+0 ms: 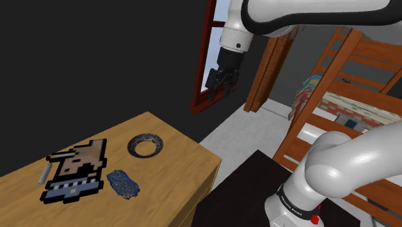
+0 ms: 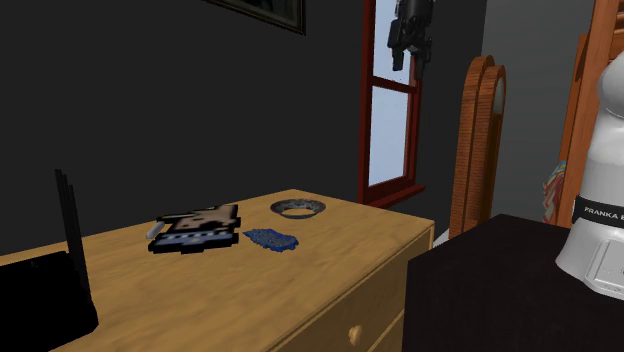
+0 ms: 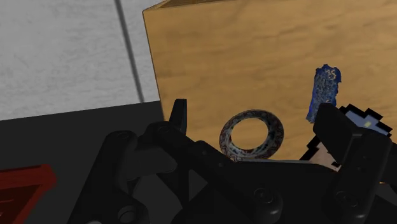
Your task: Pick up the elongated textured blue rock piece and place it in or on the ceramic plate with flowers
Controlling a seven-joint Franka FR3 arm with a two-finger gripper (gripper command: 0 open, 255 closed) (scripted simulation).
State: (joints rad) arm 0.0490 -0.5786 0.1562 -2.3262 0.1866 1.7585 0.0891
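Dresser (image 1: 174, 167) top w/ blue rock (image 1: 123, 182), ring plate (image 1: 144, 145), pixel figure (image 1: 75, 171), white stick (image 1: 44, 173), black device (image 2: 40, 300).

Rock piece (image 1: 123, 183) on dresser (image 1: 175, 184), just beside pixel figure (image 1: 74, 171); plate (image 1: 144, 145) near, apart.

We are reading one piece of lettering: in the second exterior view, on the black band (image 2: 598, 212) circling the lower part of the white arm (image 2: 600, 120), white capitals are spelling "FRANKA", and a following word is running off the picture's right edge after its first letter. In the shoulder view, this band is carrying small white lettering that we are not managing to make out.
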